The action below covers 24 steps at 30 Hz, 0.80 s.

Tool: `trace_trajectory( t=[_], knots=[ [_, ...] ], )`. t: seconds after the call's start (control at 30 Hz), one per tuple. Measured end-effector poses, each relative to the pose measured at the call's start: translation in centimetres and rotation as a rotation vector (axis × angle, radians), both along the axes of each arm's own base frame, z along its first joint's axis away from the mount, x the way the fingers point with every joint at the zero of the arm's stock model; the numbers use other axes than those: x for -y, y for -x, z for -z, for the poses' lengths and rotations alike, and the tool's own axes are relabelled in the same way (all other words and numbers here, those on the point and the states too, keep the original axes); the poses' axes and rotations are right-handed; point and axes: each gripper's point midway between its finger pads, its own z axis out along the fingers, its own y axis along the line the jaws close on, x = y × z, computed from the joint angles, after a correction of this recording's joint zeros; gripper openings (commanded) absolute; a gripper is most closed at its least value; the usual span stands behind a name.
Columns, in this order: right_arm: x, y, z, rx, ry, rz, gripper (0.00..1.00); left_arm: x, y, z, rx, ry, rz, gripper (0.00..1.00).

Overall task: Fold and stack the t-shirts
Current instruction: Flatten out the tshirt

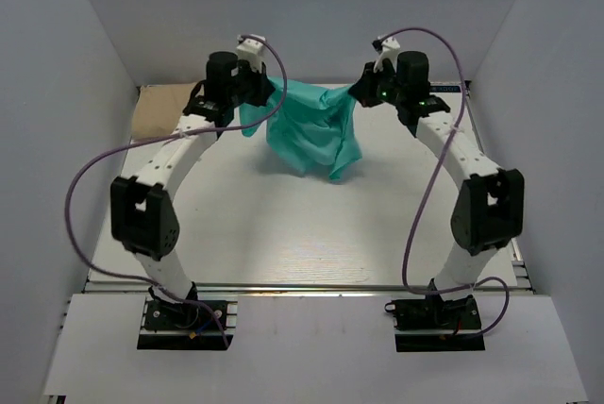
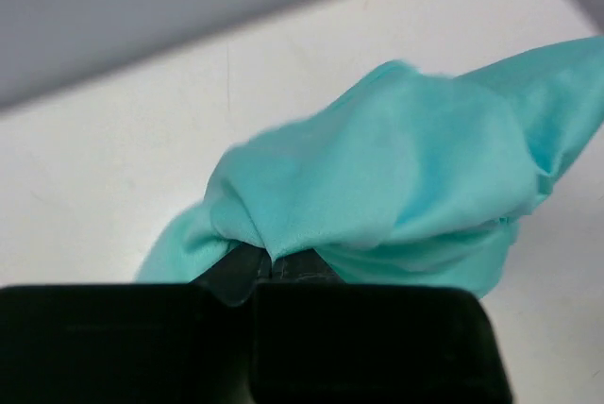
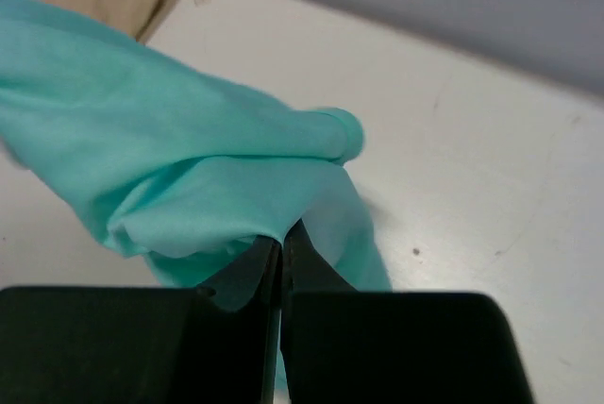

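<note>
The teal shirt (image 1: 311, 132) is hung between both arms over the far side of the table (image 1: 283, 234). It is pinched by the left gripper (image 2: 272, 267) and the right gripper (image 3: 281, 255), each clamped narrow on cloth. Prob. it is held apart like this so it can be spread & laid flat for folding. The tan shirt (image 1: 156, 113) is kept at the far-left corner, apart.

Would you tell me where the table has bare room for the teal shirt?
The white table is bare between the arms, from the teal-green cloth t-shirt to the near edge. Crowded: the far-left corner, holding the folded tan-beige cloth t-shirt, and the far strip where left pincer and right pincer grip the teal one.
</note>
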Motion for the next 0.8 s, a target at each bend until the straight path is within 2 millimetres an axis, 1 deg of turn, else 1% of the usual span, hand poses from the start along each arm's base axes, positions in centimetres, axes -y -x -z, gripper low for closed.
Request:
trace_trajectory(
  t=[0.03, 0.07, 0.13, 0.17, 0.23, 0.3, 0.37, 0.43, 0.57, 0.63, 0.7, 0.8],
  knots=[
    [0.4, 0.4, -2.1, 0.047, 0.001, 0.008, 0.0, -0.3, 0.7, -2.5, 0.051, 0.013, 0.002, 0.0],
    [0.8, 0.9, -4.2, 0.097, 0.002, 0.014, 0.0, -0.6, 1.4, -5.5, 0.117, 0.026, 0.002, 0.0],
    [1.7, 1.7, -8.0, 0.191, 0.005, 0.043, 0.0, -1.3, 2.8, -10.6, 0.233, 0.047, -0.003, 0.0],
    [2.1, 2.2, -9.7, 0.231, 0.008, 0.057, 0.0, -1.6, 3.5, -12.9, 0.284, 0.054, -0.004, 0.0],
    [3.3, 2.9, -12.4, 0.297, 0.019, 0.101, 0.0, -2.3, 5.0, -16.6, 0.372, 0.057, -0.003, 0.0],
    [4.3, 3.4, -14.3, 0.349, 0.035, 0.144, 0.0, -2.8, 6.0, -18.7, 0.422, 0.057, -0.006, 0.0],
    [5.6, 3.7, -16.0, 0.396, 0.057, 0.201, 0.0, -3.4, 6.9, -20.0, 0.454, 0.048, -0.018, 0.0],
    [6.8, 4.0, -17.1, 0.43, 0.082, 0.253, 0.0, -3.9, 7.6, -20.8, 0.474, 0.036, -0.026, 0.0],
    [8.3, 5.5, -19.7, 0.494, 0.11, 0.305, 0.0, -4.5, 9.3, -21.8, 0.498, 0.017, -0.021, 0.0],
    [8.8, 6.6, -21.2, 0.531, 0.109, 0.311, 0.0, -4.6, 10.7, -22.6, 0.518, 0.018, 0.0, 0.0],
    [9.1, 8.1, -23.0, 0.575, 0.099, 0.309, 0.0, -4.5, 12.5, -24.0, 0.553, 0.031, 0.034, 0.0],
    [9.2, 11.1, -25.9, 0.651, 0.067, 0.278, 0.0, -4.5, 15.8, -26.2, 0.621, 0.057, 0.095, 0.0]
  ],
)
